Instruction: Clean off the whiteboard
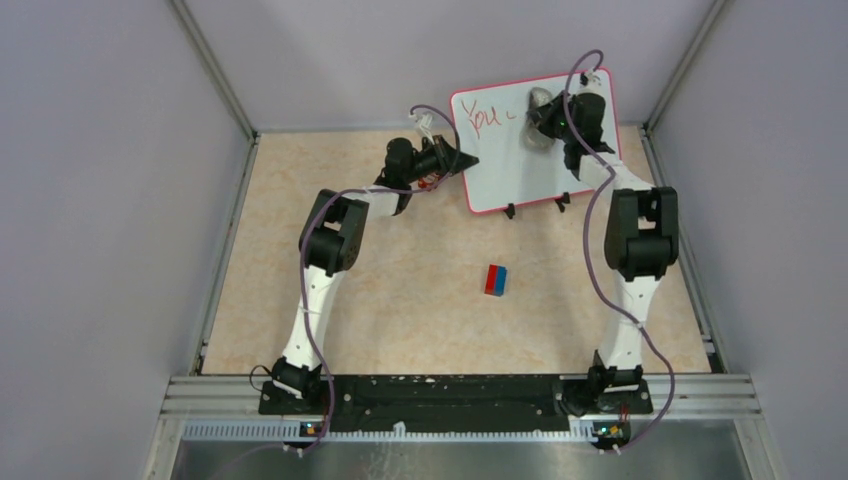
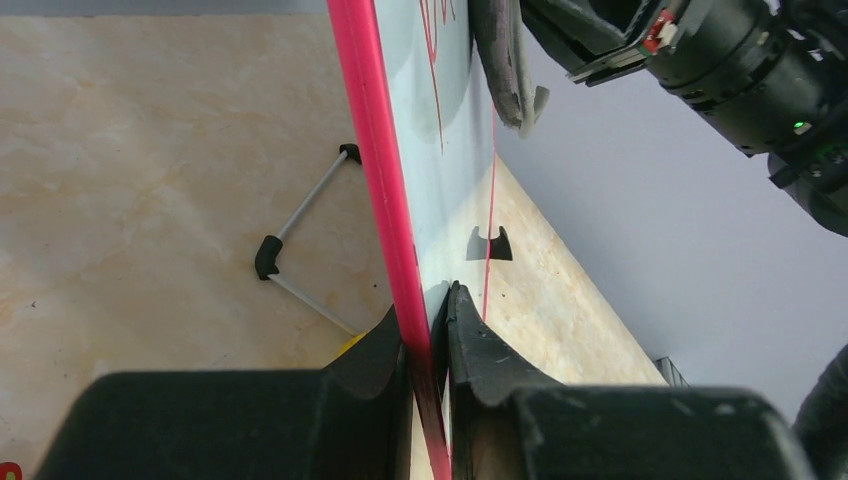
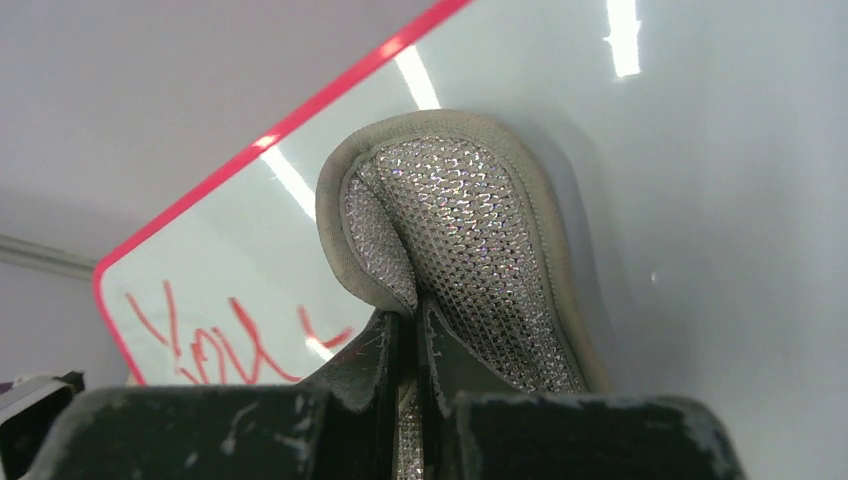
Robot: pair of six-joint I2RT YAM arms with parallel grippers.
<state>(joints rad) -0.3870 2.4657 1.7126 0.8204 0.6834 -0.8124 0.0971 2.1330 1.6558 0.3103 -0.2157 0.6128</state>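
Note:
The whiteboard (image 1: pixel 510 160) stands upright at the back of the table, white with a red-pink frame and red writing "You" (image 1: pixel 483 120) at its upper left. My left gripper (image 1: pixel 466 160) is shut on the board's left edge; in the left wrist view the frame (image 2: pixel 375 170) runs between the jaws (image 2: pixel 430 330). My right gripper (image 1: pixel 535 122) is shut on a grey glittery sponge cloth (image 1: pixel 540 100) pressed against the board's upper middle. In the right wrist view the cloth (image 3: pixel 470 230) fills the centre, with the writing (image 3: pixel 215 345) to its left.
A red and blue block (image 1: pixel 496 280) lies on the tan table in the middle. The board's black feet (image 1: pixel 510 211) rest on the table, and its wire stand (image 2: pixel 300 240) shows behind. Grey walls enclose the table on three sides.

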